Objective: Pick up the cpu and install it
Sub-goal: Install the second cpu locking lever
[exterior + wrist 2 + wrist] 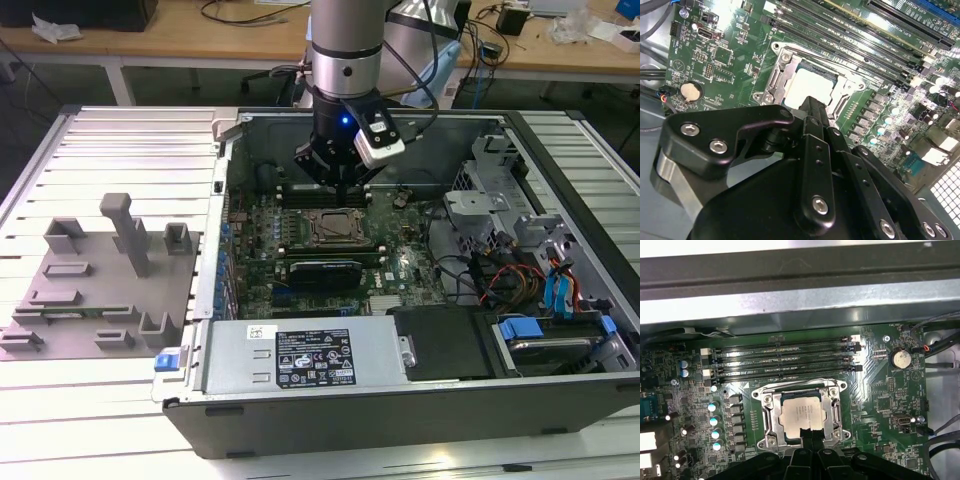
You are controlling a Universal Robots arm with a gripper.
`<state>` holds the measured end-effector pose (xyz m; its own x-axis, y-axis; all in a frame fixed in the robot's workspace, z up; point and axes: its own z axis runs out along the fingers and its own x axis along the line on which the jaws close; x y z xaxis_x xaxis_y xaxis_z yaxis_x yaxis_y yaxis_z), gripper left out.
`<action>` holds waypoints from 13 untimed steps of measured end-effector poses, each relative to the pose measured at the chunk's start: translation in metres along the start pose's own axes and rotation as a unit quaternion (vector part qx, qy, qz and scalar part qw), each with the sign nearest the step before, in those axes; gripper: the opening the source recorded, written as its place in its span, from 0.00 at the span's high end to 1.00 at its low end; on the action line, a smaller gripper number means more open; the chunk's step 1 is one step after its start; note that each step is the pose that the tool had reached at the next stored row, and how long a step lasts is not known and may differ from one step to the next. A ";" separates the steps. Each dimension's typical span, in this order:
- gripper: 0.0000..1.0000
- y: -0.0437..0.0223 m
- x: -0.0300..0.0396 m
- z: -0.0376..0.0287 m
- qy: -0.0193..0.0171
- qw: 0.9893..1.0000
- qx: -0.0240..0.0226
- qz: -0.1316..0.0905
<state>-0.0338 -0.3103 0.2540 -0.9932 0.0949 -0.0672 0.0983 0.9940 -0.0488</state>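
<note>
Surface: slatted table (120, 140), open case (400, 400).
Cpu (801, 413): I see it seated in socket (765, 415).
Gripper (338, 178): above socket, fingers together, holding nothing I see.

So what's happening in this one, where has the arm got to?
A single robot arm reaches into an open computer case. Its gripper hovers just above the socket on the motherboard. In both wrist views the cpu already lies flat inside the socket's metal frame, with the fingertips at its edge. The gray tray sits outside the case.
</note>
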 end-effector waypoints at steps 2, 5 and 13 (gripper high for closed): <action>0.89 -0.0004 -0.0001 0.0000 0.000 1.000 0.000 0.000; 0.89 -0.0019 -0.0002 0.0001 0.000 1.000 0.000 0.000; 0.89 -0.0083 -0.0008 0.0005 0.000 1.000 0.000 0.000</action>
<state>-0.0338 -0.3186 0.2540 -0.9932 0.0950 -0.0672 0.0984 0.9940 -0.0488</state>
